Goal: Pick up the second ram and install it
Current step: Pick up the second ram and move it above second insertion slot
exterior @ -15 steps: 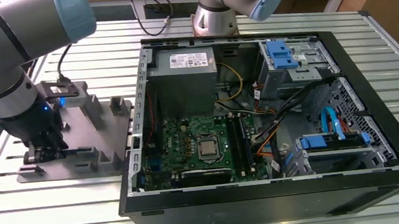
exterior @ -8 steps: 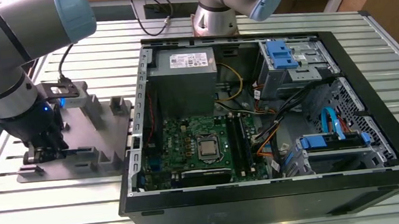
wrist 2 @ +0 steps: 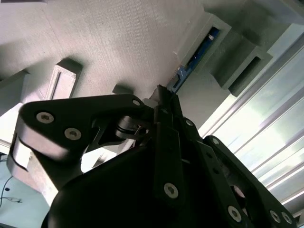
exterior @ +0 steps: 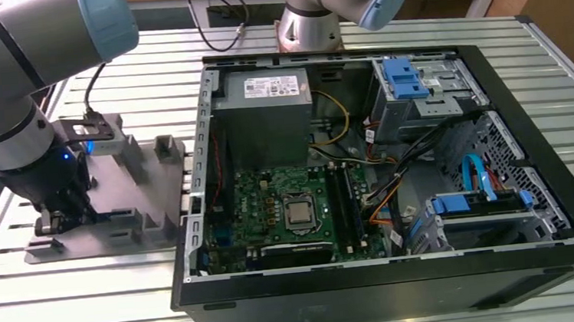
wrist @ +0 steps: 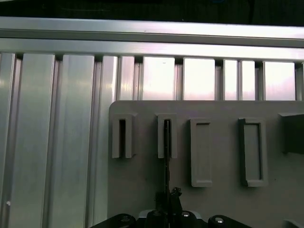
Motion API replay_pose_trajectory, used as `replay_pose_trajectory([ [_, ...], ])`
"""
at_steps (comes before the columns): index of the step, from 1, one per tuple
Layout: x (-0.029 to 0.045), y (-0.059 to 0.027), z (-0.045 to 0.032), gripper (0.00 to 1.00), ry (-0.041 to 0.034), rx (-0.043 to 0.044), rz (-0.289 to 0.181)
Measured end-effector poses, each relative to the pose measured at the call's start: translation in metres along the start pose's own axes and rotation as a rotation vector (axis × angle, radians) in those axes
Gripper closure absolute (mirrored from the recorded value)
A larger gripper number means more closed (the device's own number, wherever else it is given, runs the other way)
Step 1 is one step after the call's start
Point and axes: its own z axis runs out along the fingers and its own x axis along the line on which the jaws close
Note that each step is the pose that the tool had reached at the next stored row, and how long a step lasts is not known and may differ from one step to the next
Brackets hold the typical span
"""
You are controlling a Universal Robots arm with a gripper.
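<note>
the gripper (exterior: pixel 51 222) is down at the near-left corner of the grey moulded tray (exterior: pixel 94 245), which lies on the slatted aluminium table (exterior: pixel 74 316) at the exterior view's left, just beside the open computer case (exterior: pixel 379 281). the second ram (wrist: pixel 166 138) stands on edge in a narrow slot of the tray, next to an empty matching slot (wrist: pixel 122 137). in the second wrist view its blue-green board (wrist 2: pixel 197 53) runs along the slot towards the fingertips (wrist 2: pixel 164 97). the jaws are drawn nearly together, pinching the stick's thin near end. inside the case, the motherboard (exterior: pixel 269 197) lies flat with its long black memory sockets (exterior: pixel 342 203) well apart from the gripper.
</note>
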Motion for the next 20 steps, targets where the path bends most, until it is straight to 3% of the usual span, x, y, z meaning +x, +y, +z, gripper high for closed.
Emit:
replay_pose_trajectory([
  [14, 0.0000, 0.0001, -0.0006, 0.89, -0.0003, 0.0001, 0.006],
  [20, -0.0004, 0.0007, -0.0168, 0.89, -0.0014, 0.0003, 0.006],
])
